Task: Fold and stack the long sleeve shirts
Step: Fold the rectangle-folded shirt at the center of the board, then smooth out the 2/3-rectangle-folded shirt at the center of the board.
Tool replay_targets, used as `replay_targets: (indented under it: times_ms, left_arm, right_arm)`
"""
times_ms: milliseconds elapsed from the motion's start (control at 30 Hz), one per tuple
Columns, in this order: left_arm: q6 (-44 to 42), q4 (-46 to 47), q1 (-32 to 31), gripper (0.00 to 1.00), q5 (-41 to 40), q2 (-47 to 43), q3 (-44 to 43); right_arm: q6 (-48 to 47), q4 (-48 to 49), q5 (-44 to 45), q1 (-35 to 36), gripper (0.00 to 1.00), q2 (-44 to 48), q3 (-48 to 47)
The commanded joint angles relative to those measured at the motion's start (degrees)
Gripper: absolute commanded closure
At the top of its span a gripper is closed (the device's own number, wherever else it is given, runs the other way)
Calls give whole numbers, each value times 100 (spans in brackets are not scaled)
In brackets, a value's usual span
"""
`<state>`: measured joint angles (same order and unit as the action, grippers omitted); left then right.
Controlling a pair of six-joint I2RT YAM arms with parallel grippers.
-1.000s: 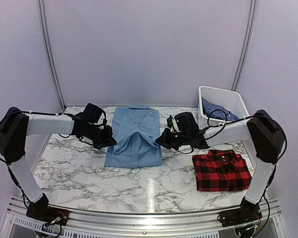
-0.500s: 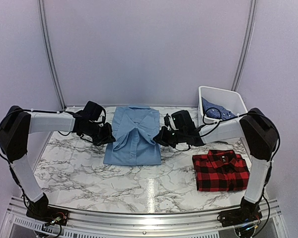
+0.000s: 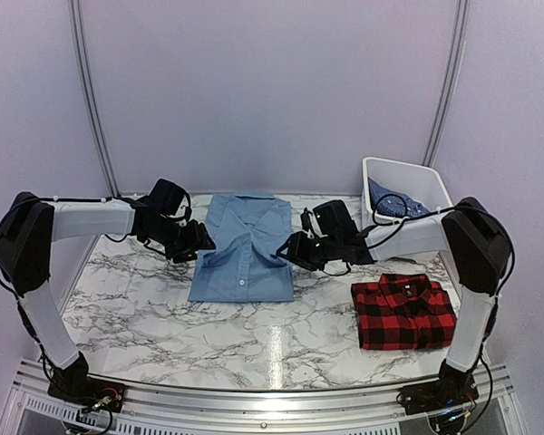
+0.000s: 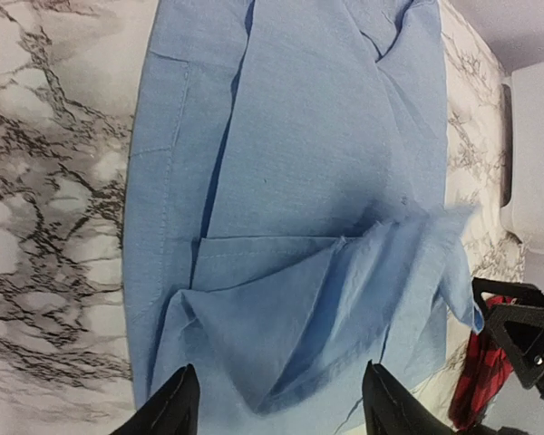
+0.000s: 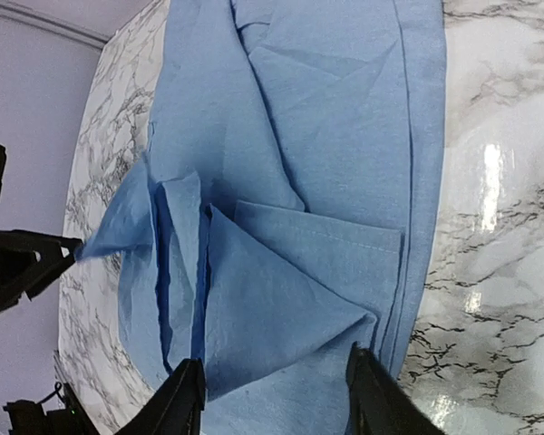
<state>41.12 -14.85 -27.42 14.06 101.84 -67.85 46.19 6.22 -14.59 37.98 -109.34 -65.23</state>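
L gripper (image 4: 276,410) & R gripper (image 5: 270,399) are opening, jaws apart, dropping the light blue shirt (image 3: 245,249). Fold's prob. finishing; stacking's coming next.

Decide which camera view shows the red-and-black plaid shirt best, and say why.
Top external: the plaid shirt lies there whole, folded, on the right side of the table. The left wrist view catches only a red sliver at its lower right corner; the right wrist view shows none of it.
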Motion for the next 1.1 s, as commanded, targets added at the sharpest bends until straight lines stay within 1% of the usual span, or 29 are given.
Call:
replay_targets:
  times_ms: [0,67,100,200,300,367,433,500,600,667,867,1000,1067]
  left_arm:
    - [-395,-470,232,28,-165,-607,-219]
    - [-494,-568,258,22,-215,-767,-220]
    - [-533,-600,256,20,-214,-841,-196]
    - [-529,-608,243,21,-119,-1025,-45]
    - [-456,-573,152,27,-116,-1131,157]
    - [-397,-470,72,36,-87,-1129,253]
    - [-312,-315,-2,48,-3,-1038,312]
    - [-232,-174,-62,56,82,-898,325]
    - [-141,-7,-114,65,147,-670,347]
    - [-115,87,-114,67,142,-583,383]
    - [-173,252,-97,69,86,-193,357]
    - [-153,409,-97,69,79,50,359]
    - [-141,470,-97,69,79,175,373]
  right_arm:
    - [-424,-666,386,-67,47,494,-454]
    - [-524,-987,533,-62,45,637,-538]
    - [-570,-1055,584,-58,45,707,-549]
    - [-646,-1126,668,64,45,893,-569]
    - [-755,-1246,836,360,49,867,-693]
    - [-797,-1240,869,565,52,703,-818]
    - [-831,-1195,834,760,57,449,-1005]
    - [-903,-1227,758,924,61,107,-1308]
    - [-1031,-1373,706,1115,68,-399,-1829]
    - [-1051,-1366,623,1147,71,-641,-2026]
    - [-1180,-1482,503,989,76,-1405,-2481]
    - [-1147,-1441,464,720,80,-1713,-2468]
    - [-1145,-1469,398,573,79,-1808,-2455]
